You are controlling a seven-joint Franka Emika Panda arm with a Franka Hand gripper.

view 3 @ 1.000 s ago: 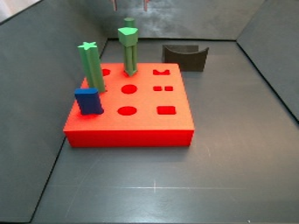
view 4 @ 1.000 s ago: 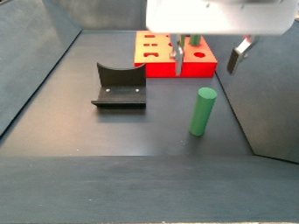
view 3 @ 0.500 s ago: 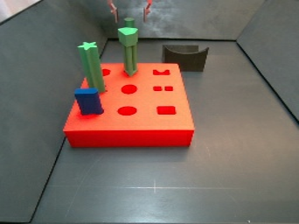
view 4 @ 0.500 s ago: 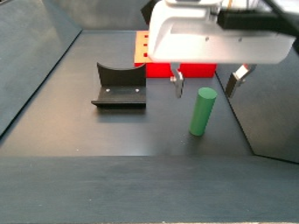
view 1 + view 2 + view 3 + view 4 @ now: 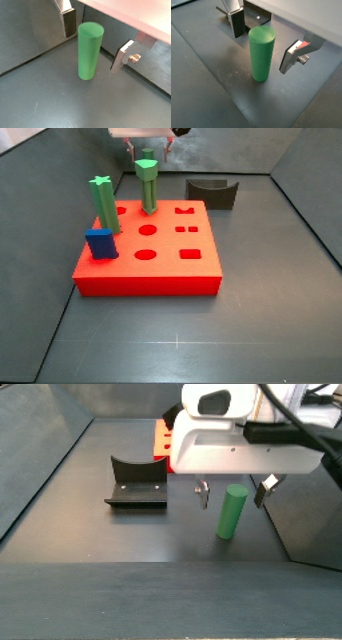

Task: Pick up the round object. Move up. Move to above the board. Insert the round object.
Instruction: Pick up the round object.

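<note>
A: Where is the peg [image 5: 231,511]?
B: It stands upright on the counter [image 5: 134,534], well apart from the board [image 5: 163,439].
A: And the pincer [image 5: 233,488]?
B: Spread, with one finger [image 5: 69,21] on each side of the peg, not touching it.

The gripper [image 5: 233,488] stands open astride the upright round object [image 5: 233,511] with a gap on each side — a wall rises close beside it, while bare floor lies between it and the fixture [image 5: 136,482].
</note>
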